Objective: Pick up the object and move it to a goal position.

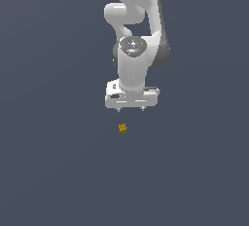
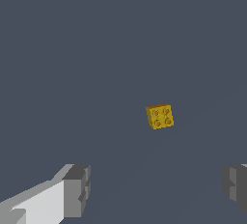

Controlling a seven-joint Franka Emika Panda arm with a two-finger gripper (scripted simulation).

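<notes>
The object is a tiny orange-yellow studded block (image 1: 122,128) lying on the dark grey floor. It also shows in the wrist view (image 2: 159,116), with several round studs on its upper face. My white gripper (image 1: 131,109) hangs above the floor, a little beyond the block and slightly toward the exterior view's right. Its jaws stand wide apart and hold nothing. In the wrist view both grey fingertips (image 2: 77,190) show far apart, and the block lies ahead of the gap between them, apart from both.
The white arm (image 1: 136,30) rises behind the gripper. The flat dark grey floor (image 1: 58,171) spreads all around. No other object shows.
</notes>
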